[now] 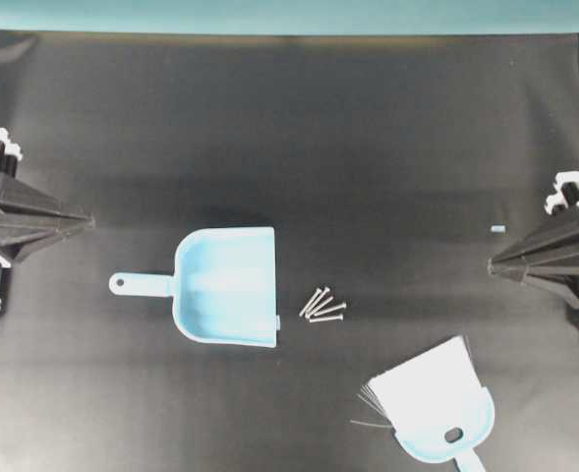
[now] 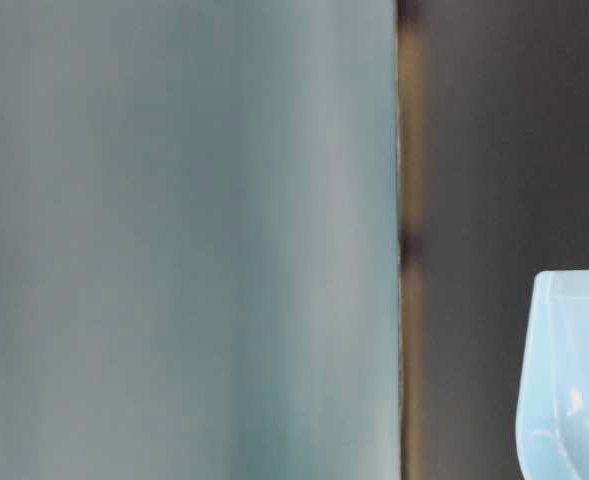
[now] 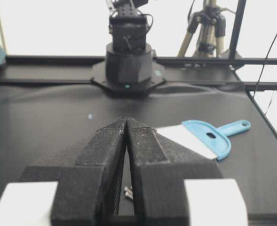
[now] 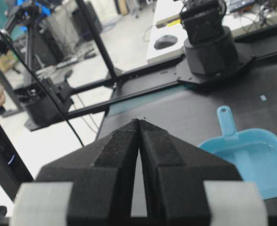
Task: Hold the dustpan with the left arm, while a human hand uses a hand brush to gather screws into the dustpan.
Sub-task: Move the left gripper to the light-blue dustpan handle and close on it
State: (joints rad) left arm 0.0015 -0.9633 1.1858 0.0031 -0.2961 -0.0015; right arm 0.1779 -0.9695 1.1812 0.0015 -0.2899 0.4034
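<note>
the dustpan lies flat on the black table, untouched, its handle pointing toward the left gripper and its straight front edge facing the screws. going from the claw outward: the left gripper's jaws are pressed together with nothing between them, as the left wrist view shows, and it sits at the left margin of the table, well apart from the dustpan handle. the right gripper is likewise closed and empty, parked at the opposite margin. just beside the dustpan's front edge sit the screws, a small loose cluster of about four, none inside the pan. further out, near the front of the table, the hand brush rests alone, bristles fanned toward the screws. a tiny pale blue chip lies near the right gripper.

by my reading nothing of the task is done yet: the pan is not held, no hand is at the brush or over the table, and the screws are all outside. left to do: the left gripper must open, reach the handle and close on it, then the sweeping can begin.
</note>
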